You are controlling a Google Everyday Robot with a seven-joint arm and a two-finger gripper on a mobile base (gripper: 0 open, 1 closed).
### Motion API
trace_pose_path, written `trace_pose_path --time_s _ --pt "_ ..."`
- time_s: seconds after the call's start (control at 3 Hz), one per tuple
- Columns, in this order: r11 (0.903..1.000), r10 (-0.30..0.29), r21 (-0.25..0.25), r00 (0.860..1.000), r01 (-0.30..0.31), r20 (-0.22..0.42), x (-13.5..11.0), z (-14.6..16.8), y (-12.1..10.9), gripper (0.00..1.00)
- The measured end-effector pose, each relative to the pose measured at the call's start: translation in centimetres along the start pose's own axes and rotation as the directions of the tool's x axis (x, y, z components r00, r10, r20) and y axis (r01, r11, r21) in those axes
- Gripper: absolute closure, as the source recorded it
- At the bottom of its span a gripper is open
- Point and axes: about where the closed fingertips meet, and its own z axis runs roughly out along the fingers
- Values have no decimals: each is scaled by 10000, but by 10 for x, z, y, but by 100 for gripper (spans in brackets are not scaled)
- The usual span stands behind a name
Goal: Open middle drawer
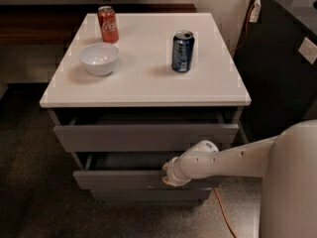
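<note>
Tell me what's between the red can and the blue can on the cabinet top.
Nothing: the camera view shows bare white top between the red can and the blue can. The gripper is down at the middle drawer front.

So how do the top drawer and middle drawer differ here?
The middle drawer has a slimmer front than the top drawer. The gripper sits at the middle drawer's front, right of centre; nothing touches the top drawer. Both are grey, handleless and partly open.
</note>
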Motion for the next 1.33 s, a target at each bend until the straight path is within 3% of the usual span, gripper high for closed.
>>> trace_pose_path --time_s 0.33,1.33 --pt "9992 -115 -371 9993 128 359 -8 -8 15 100" --pt "9988 -153 -462 9990 172 409 -9 -9 18 100"
